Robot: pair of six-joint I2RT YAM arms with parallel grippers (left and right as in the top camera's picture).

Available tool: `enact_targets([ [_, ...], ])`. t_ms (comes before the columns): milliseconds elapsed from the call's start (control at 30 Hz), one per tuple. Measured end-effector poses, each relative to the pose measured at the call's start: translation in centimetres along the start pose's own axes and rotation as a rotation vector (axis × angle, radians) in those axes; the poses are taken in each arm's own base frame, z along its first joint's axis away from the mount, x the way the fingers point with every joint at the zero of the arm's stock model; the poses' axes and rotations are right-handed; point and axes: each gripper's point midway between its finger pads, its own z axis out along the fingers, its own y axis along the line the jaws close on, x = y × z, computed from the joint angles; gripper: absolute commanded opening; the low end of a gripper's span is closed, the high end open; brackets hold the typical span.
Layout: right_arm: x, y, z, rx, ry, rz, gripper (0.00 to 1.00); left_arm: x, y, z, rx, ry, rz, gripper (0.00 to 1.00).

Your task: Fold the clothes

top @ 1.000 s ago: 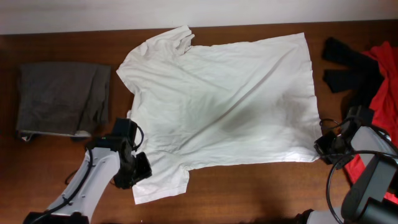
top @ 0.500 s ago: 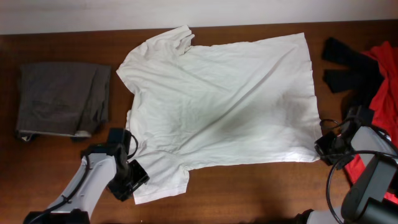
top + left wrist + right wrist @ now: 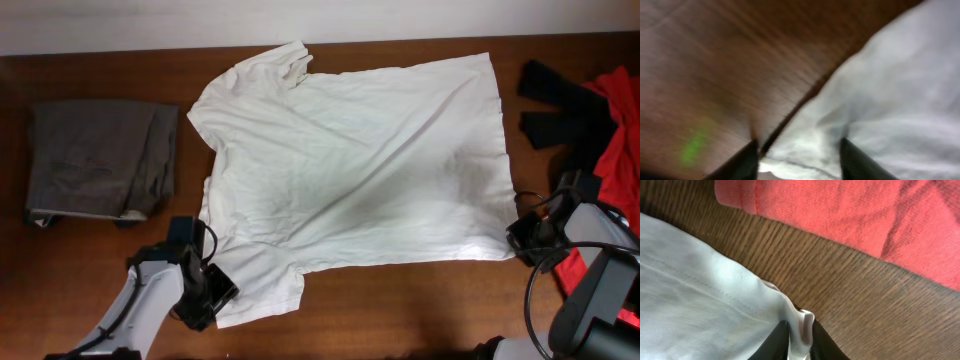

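Note:
A white T-shirt [image 3: 350, 170] lies spread flat on the brown table, collar to the left, hem to the right. My left gripper [image 3: 212, 295] is open at the near sleeve's left edge; the left wrist view is blurred and shows the sleeve cloth [image 3: 805, 150] between the two spread fingers [image 3: 799, 160]. My right gripper [image 3: 518, 240] is shut on the shirt's near hem corner; the right wrist view shows the white corner [image 3: 801, 325] pinched between the fingers [image 3: 800, 342].
A folded grey garment [image 3: 100, 160] lies at the left. A black garment [image 3: 555, 105] and a red garment [image 3: 615, 150] lie at the right; the red one [image 3: 865, 215] is close beyond my right gripper. The table's near edge is just below both arms.
My left gripper has moved toward the near edge along the sleeve's left side, down to the sleeve's near corner. The right gripper and the shirt have not moved.

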Motion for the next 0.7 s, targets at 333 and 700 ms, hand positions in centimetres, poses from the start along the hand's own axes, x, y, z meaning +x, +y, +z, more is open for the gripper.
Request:
enact_targets([
  [333,0.0,0.3,0.0,-0.017,0.0,-0.001,0.04,1.1,-1.4,0.1,0.086,0.063,0.036,0.01],
  [700,2.6,-1.9,-1.0,0.102,0.136,0.007,0.04,2.7,-1.9,-3.0,0.068,0.187,0.265,0.01],
])
